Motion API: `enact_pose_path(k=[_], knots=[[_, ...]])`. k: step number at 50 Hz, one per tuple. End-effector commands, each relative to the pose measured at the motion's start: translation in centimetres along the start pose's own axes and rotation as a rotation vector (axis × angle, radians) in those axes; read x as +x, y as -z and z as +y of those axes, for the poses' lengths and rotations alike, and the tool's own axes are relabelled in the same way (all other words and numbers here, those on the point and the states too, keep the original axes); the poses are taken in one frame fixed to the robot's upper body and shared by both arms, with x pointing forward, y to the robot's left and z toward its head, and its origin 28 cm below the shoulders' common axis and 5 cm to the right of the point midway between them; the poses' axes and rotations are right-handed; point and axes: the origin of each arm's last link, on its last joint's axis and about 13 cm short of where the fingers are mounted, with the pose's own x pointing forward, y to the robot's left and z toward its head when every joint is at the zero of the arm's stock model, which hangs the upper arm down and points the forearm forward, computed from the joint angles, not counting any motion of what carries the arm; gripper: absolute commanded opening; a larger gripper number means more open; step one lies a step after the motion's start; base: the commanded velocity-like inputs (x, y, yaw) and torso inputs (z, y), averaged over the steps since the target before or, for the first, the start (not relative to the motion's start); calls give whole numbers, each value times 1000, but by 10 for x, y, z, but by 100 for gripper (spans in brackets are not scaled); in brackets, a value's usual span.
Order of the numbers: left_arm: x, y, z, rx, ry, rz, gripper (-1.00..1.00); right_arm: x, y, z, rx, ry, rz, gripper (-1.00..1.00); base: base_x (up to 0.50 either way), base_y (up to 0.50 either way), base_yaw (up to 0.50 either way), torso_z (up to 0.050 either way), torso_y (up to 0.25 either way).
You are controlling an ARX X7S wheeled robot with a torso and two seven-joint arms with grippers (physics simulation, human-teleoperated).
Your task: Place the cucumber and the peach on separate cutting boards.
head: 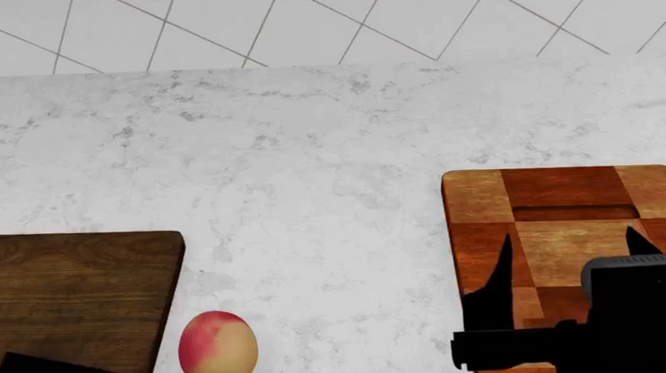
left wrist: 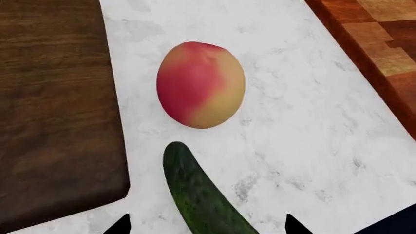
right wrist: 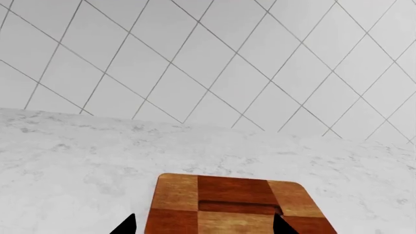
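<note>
Cucumber (left wrist: 201,195) lies on the marble tabletop (left wrist: 305,146) in the left wrist view, its long axis running straight between the spread tips of the left pincer (left wrist: 206,226); the peach (left wrist: 200,85) sits just past its far end, between walnut board (left wrist: 55,112) and checkered board (left wrist: 383,44).

Head view: the peach sits beside the walnut board; the right pincer (head: 567,248), spread and empty, hovers over the checkered board.

Right wrist view: only that board below parted tips. The left arm is judged nearer the cucumber.

A white marble countertop (head: 331,144) meets a white tiled wall (right wrist: 215,63) with diagonal grout lines.
</note>
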Motion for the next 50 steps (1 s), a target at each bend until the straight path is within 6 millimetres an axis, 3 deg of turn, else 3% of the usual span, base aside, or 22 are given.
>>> enact_pose_path(k=[1, 21, 22, 25, 38, 44, 50], knots=[[20, 6, 2, -45, 37, 48, 100, 0, 3, -2, 9, 13, 5, 100, 0, 0, 0, 0, 0], [25, 14, -8, -42, 84, 98, 100, 0, 14, 1, 20, -1, 26, 100, 3, -1, -2, 0, 0], [24, 15, -10, -41, 87, 98, -100, 0, 14, 1, 20, -2, 27, 100, 11, 0, -3, 0, 0], [19, 16, -15, 17, 88, 82, -100, -1, 14, 2, 20, -2, 27, 100, 0, 0, 0, 0, 0], [-5, 14, -32, -39, 122, 14, -100, -1, 15, 2, 25, -2, 28, 100, -2, 0, 0, 0, 0], [-22, 28, -41, -69, 140, 12, -100, -1, 15, 2, 29, -2, 26, 100, 0, 0, 0, 0, 0], [-40, 9, -41, -73, 126, -98, -100, -2, 14, 1, 33, 3, 23, 100, 0, 0, 0, 0, 0]])
